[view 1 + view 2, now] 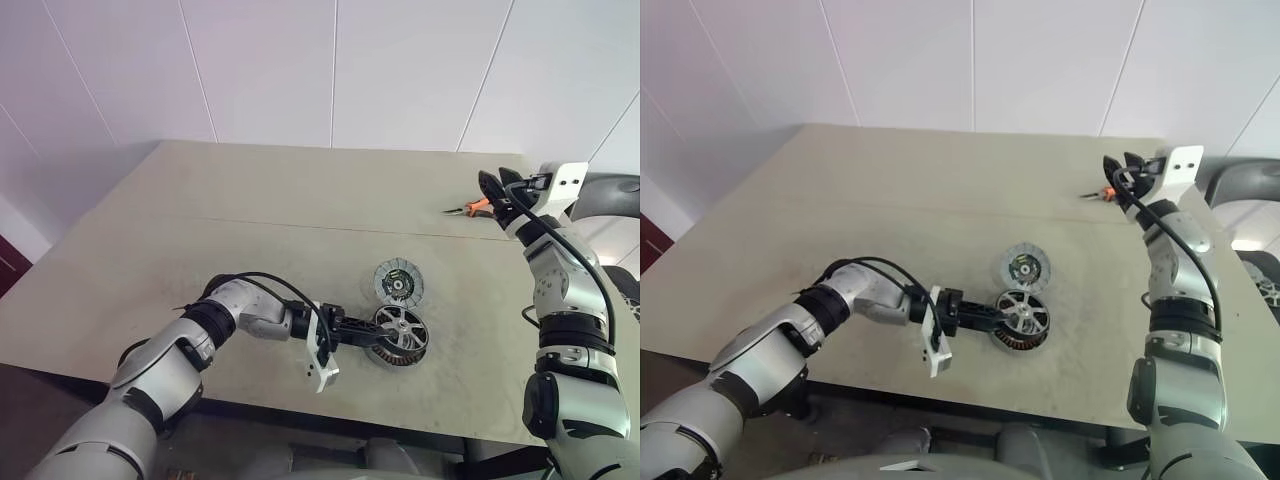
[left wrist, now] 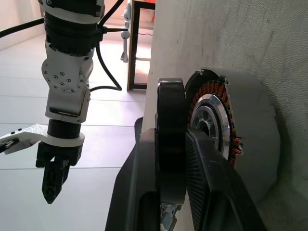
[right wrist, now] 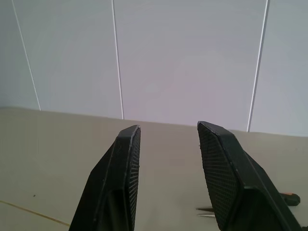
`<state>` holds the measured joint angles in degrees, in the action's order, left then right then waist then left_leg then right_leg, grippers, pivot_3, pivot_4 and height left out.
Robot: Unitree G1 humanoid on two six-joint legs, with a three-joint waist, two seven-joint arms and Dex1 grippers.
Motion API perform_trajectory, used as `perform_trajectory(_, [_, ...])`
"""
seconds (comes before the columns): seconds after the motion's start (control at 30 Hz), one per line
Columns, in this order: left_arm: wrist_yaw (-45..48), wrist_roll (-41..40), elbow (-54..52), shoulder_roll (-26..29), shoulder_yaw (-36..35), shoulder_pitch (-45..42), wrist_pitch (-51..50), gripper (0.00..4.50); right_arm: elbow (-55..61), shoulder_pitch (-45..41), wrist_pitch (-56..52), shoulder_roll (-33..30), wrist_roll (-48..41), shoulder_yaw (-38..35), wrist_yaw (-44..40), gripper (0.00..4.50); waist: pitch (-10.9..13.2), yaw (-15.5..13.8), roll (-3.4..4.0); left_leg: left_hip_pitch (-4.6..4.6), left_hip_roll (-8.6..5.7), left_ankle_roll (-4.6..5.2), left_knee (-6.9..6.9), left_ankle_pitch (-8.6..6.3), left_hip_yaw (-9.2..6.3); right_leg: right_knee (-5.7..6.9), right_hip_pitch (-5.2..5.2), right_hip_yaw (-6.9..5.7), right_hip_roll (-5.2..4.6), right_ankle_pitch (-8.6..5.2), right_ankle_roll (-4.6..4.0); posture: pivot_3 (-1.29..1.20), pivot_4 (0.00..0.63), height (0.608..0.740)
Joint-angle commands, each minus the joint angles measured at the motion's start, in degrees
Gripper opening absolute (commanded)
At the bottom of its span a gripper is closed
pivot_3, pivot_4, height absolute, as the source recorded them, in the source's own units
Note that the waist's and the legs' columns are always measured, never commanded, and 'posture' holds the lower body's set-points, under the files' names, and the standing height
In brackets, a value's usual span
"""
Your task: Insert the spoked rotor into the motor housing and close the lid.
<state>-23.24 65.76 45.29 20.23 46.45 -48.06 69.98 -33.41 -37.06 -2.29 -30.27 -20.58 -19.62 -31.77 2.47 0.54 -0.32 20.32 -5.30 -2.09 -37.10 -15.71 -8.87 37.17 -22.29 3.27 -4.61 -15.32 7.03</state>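
The spoked rotor [image 1: 404, 324], a shiny silver wheel with a dark rim, lies on top of the motor housing [image 1: 398, 356] near the table's front edge. My left gripper [image 1: 384, 333] reaches in from the left and is shut on the rotor's dark rim [image 2: 171, 139]. The housing's copper windings [image 2: 230, 126] show just under the rim, with a gap on one side. The lid [image 1: 398, 281], a pale grey slotted disc with a greenish centre, lies flat just behind them. My right gripper [image 1: 496, 184] hangs open and empty above the table's far right.
Orange-handled pliers [image 1: 466, 208] lie on the table [image 1: 250, 230] at the far right, under my right gripper. A white wall stands behind the table. The front table edge runs close below the housing.
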Motion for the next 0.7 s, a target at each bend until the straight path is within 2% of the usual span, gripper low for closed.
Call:
perform_trajectory(0.03, [-1.4,-0.3,-0.2,-0.1,0.1,-1.7,-0.5,0.39,3.3,-0.5,1.3,-0.4,-0.8,-1.1,0.3,1.97,0.0,0.0,0.00,0.00,0.00,0.00,0.00,0.00,0.00,0.00,0.00,0.00,0.00,0.00,0.00,0.00,0.000,0.740])
perform_trajectory(0.07, [-1.2,-0.3,0.0,-0.2,0.2,-1.8,-0.6,0.39,3.5,-0.5,1.3,-0.4,-0.8,-1.1,0.3,1.97,0.0,0.0,0.00,0.01,0.00,0.00,0.00,0.00,0.00,0.00,0.00,0.00,0.00,0.00,0.00,0.00,0.000,0.740])
perform_trajectory(0.4, [2.5,-1.5,3.6,-0.5,1.6,-3.9,0.9,3.64,4.1,-0.2,1.2,-0.4,-1.1,-1.2,0.8,2.01,0.0,-0.1,-0.01,-0.03,0.00,0.00,-0.02,0.00,0.01,-0.01,0.06,0.00,0.00,0.00,0.00,0.00,0.000,0.740])
perform_trajectory(0.5, [2.6,-1.8,4.7,-0.2,1.5,-5.5,0.9,3.64,4.0,-0.1,1.4,-0.1,-1.0,-1.0,0.9,2.01,0.0,-0.1,-0.01,-0.03,0.00,0.00,-0.03,0.00,0.01,-0.01,0.08,-0.01,0.00,0.00,0.01,0.00,0.000,0.740])
perform_trajectory(0.7, [8.4,-3.9,8.0,0.7,1.4,-8.9,0.8,3.64,3.6,-0.2,1.5,-0.1,-0.9,-0.9,0.9,2.01,0.0,0.1,-0.01,-0.04,-0.04,0.00,-0.04,0.00,0.06,-0.01,0.08,-0.01,0.00,0.00,0.01,0.00,0.000,0.740])
